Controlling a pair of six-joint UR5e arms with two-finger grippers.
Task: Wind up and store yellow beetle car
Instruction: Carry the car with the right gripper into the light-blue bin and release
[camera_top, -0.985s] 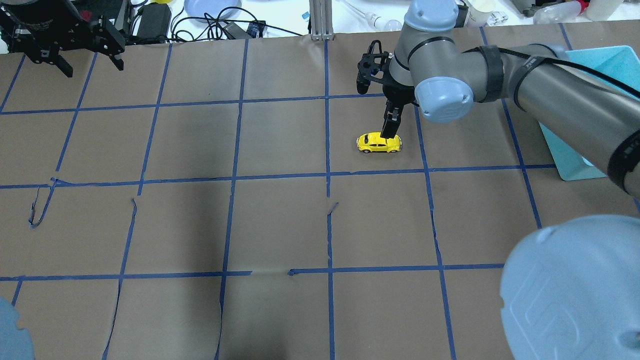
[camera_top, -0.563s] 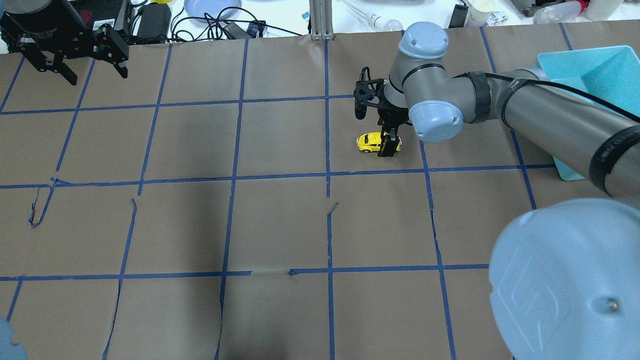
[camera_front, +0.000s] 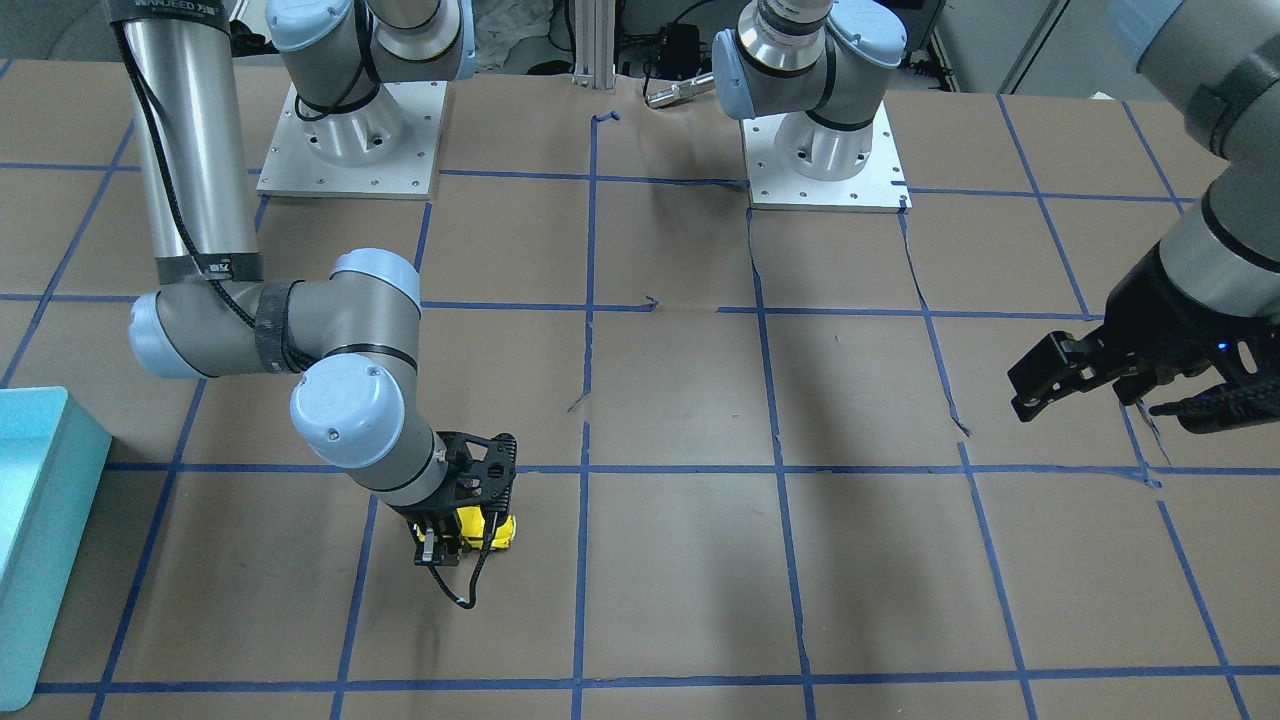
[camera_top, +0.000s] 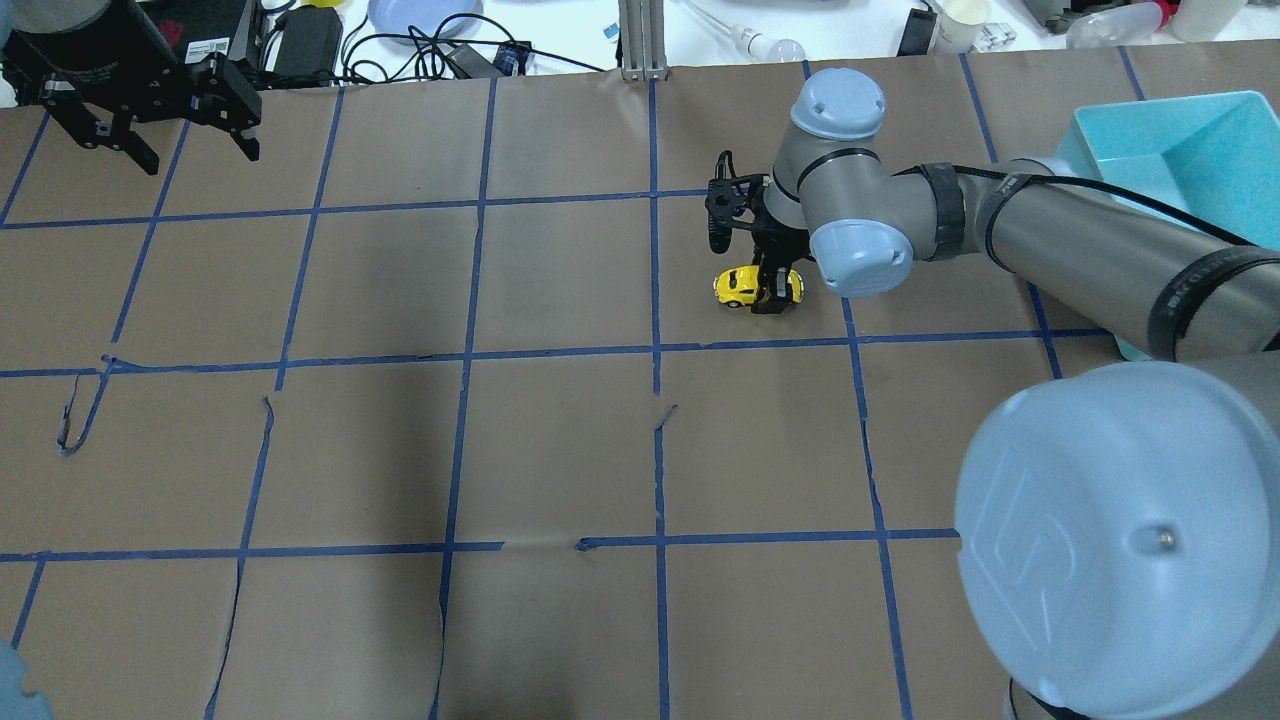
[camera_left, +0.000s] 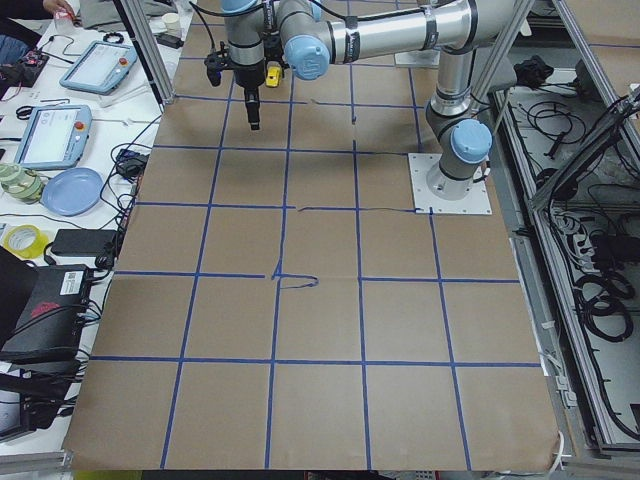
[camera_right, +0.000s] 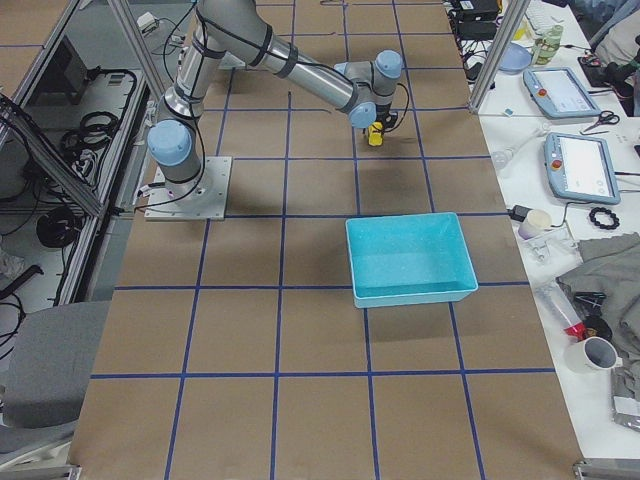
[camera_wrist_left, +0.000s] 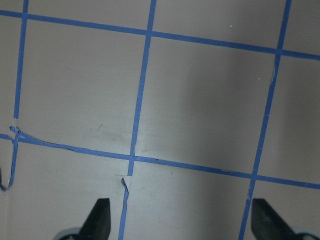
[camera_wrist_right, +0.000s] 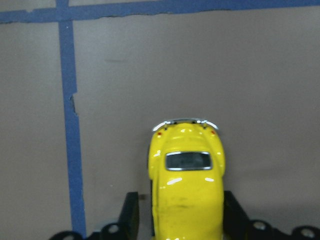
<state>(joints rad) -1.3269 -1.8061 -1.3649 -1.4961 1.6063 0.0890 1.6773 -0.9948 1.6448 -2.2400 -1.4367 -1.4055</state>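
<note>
Yellow beetle car (camera_top: 742, 285): we see it standing on its wheels on the tabletop (camera_top: 560, 450), inside a taped square on the robot's right half, just beside a blue tape line. In the right wrist view the yellow beetle car (camera_wrist_right: 186, 175) shows its roof, a dark window and a silvery bumper pointing away from the camera.
Right hand (camera_top: 772, 298): it is down at the car, reaching to the tabletop. In the wrist view the right hand (camera_wrist_right: 182, 216) has its fingers (camera_wrist_right: 131, 214) apart, one on each flank of the car. We make out a thin dark gap on one side. The other finger sits close against the body, and we cannot tell whether it touches.
Left hand (camera_top: 200, 158): it hangs above the far left corner of the tabletop, well apart from the car. Its wrist view shows the left hand (camera_wrist_left: 181, 222) spread wide, with bare paper and tape between the fingertips.
Teal bin (camera_top: 1170, 150): it sits on the robot's right side, well apart from the car. We see nothing in the part that shows.
Tabletop cover: brown paper with a blue tape grid, torn in a few places.
</note>
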